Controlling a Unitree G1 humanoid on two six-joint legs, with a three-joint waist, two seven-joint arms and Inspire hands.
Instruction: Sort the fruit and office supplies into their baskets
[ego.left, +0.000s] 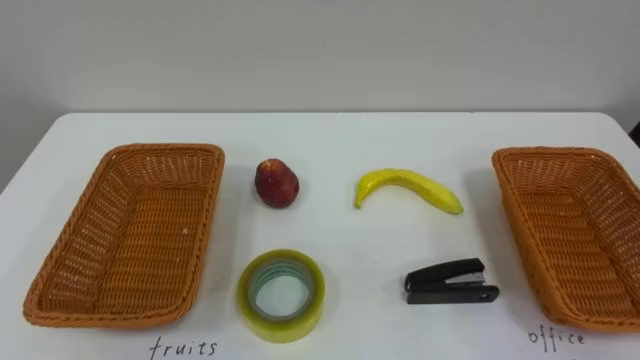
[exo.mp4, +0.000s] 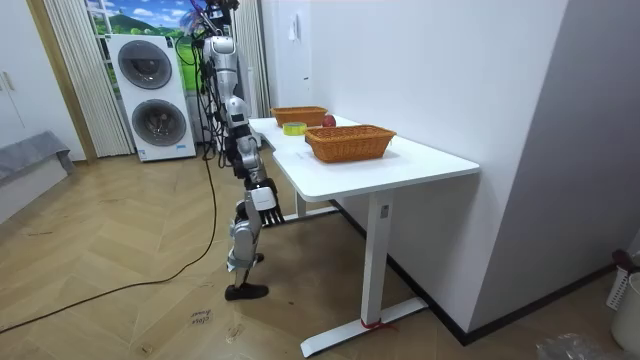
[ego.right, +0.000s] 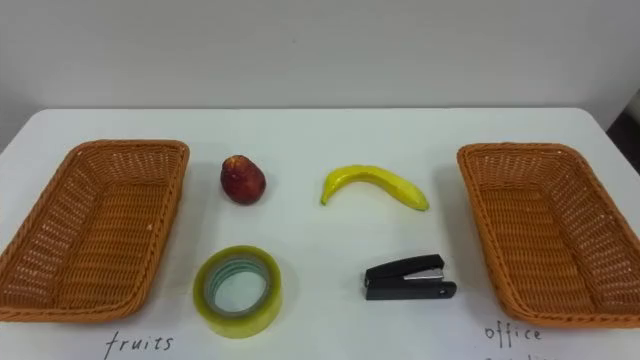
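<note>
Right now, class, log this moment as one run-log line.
stage: sorting not started | fruits basket: empty | office basket: empty | on table between them: apple, banana, tape roll, stapler

On the bench (ego.left: 330, 135), between the left basket (ego.left: 130, 230) and right basket (ego.left: 575, 230): apple (ego.left: 277, 183) and banana (ego.left: 408, 189) behind, tape roll (ego.left: 281, 294) and stapler (ego.left: 450, 282) in front.
</note>
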